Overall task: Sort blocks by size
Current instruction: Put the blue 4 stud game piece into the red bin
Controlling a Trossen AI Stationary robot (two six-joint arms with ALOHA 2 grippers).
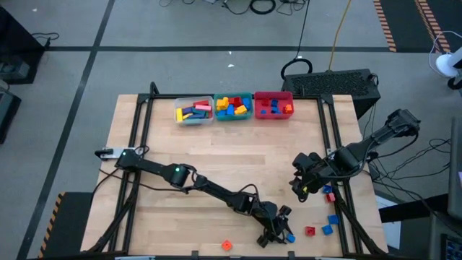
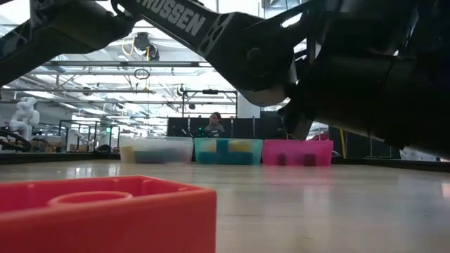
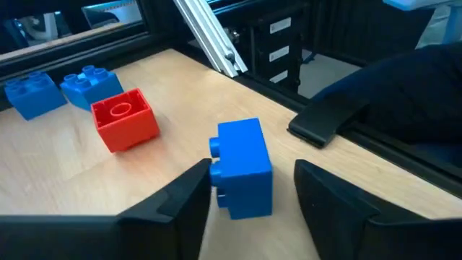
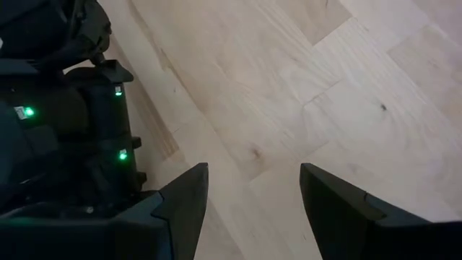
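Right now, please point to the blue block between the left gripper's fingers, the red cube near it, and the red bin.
blue block point(image 3: 242, 167), left wrist view, its top face.
red cube point(image 3: 124, 119), left wrist view, its upper face.
red bin point(image 1: 273, 94), high view, its far rim.

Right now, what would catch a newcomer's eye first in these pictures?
The left gripper at the table's near edge, its open fingers straddling a blue block. Next, three bins of sorted blocks lined along the far edge. The right gripper waits open over bare wood at the right.
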